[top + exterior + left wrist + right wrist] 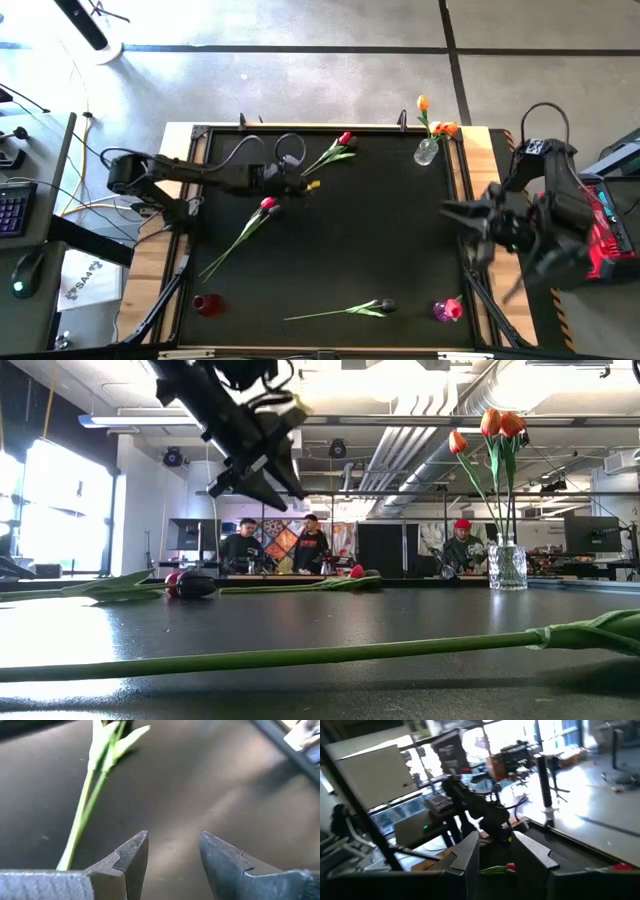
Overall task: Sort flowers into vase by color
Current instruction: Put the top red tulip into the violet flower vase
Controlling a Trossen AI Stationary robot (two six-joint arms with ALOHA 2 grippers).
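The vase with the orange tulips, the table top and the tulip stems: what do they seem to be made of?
The vase looks like clear glass or hard plastic: it is see-through, and its ribbed wall glints. The table top seems a dark, smooth sheet with a dull sheen; which material, I cannot tell. The tulip stems look like green plastic: even colour, stiff.

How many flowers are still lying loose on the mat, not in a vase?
4: a red flower near the far edge, a pink and a dark flower below the left gripper, and a dark flower near the front edge. None looks hidden.
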